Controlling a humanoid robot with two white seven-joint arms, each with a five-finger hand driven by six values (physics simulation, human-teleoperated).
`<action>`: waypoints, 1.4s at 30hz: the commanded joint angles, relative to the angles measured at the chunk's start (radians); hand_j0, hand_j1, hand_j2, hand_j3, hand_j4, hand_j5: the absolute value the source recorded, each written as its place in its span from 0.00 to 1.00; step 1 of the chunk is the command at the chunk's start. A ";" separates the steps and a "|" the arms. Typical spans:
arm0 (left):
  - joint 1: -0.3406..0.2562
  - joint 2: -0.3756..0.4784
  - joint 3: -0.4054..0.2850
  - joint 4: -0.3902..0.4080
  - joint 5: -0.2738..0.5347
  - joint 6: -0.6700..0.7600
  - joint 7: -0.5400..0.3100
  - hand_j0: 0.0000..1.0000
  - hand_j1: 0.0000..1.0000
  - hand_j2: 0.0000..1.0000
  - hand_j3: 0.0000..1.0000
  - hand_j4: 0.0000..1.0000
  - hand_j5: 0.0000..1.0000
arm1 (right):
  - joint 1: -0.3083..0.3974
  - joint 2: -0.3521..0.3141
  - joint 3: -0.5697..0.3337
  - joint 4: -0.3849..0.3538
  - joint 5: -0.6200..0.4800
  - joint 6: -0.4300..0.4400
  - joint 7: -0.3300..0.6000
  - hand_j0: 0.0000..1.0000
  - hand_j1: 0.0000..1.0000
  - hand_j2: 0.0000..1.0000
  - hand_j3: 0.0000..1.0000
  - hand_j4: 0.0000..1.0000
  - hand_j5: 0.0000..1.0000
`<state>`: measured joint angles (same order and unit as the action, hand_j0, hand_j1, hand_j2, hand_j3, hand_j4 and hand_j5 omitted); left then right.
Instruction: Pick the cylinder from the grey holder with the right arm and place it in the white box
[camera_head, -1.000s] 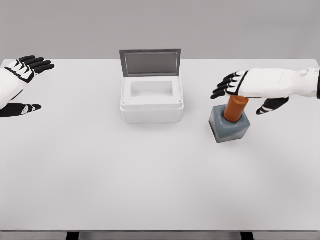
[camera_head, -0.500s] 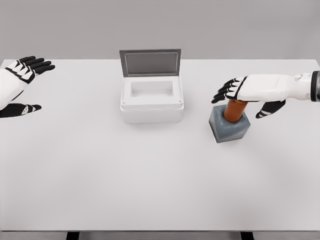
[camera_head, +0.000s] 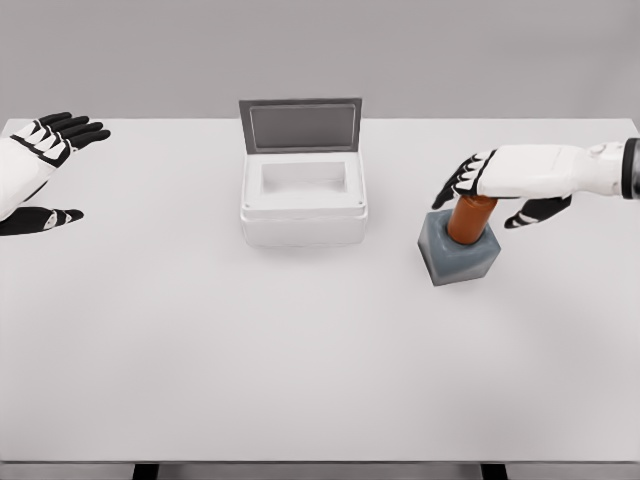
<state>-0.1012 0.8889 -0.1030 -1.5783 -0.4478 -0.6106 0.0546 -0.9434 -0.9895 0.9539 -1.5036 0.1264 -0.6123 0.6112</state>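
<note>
A plain white counter (camera_head: 300, 340) fills the view, a flat grey wall behind it. Since a moment ago the right hand (camera_head: 497, 180) has sunk onto the cylinder's (camera_head: 470, 219) top, fingers curling round it but not yet clearly clenched. The orange, smooth cylinder stands tilted in the blocky grey holder (camera_head: 458, 255), right of the box (camera_head: 303, 200), whose lid stands up. The left hand (camera_head: 40, 160) rests released at the far left edge
</note>
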 joint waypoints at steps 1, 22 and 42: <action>0.000 0.001 0.000 0.000 0.008 0.000 0.001 1.00 1.00 1.00 1.00 1.00 1.00 | 0.000 0.000 0.009 0.000 -0.005 0.003 0.000 0.64 0.64 0.64 0.64 0.64 0.64; 0.000 0.001 0.000 0.000 0.006 0.000 0.001 1.00 1.00 1.00 1.00 1.00 1.00 | -0.057 -0.004 -0.044 0.000 -0.011 0.001 0.000 0.18 0.18 0.18 0.18 0.18 0.18; 0.000 0.001 0.002 0.000 0.006 0.000 0.001 1.00 1.00 1.00 1.00 1.00 1.00 | -0.133 0.384 -0.040 0.221 0.111 0.001 0.000 0.20 0.20 0.20 0.20 0.20 0.20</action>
<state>-0.1012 0.8885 -0.1015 -1.5779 -0.4483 -0.6106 0.0546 -1.0784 -0.6266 0.9124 -1.3011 0.2312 -0.6143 0.6130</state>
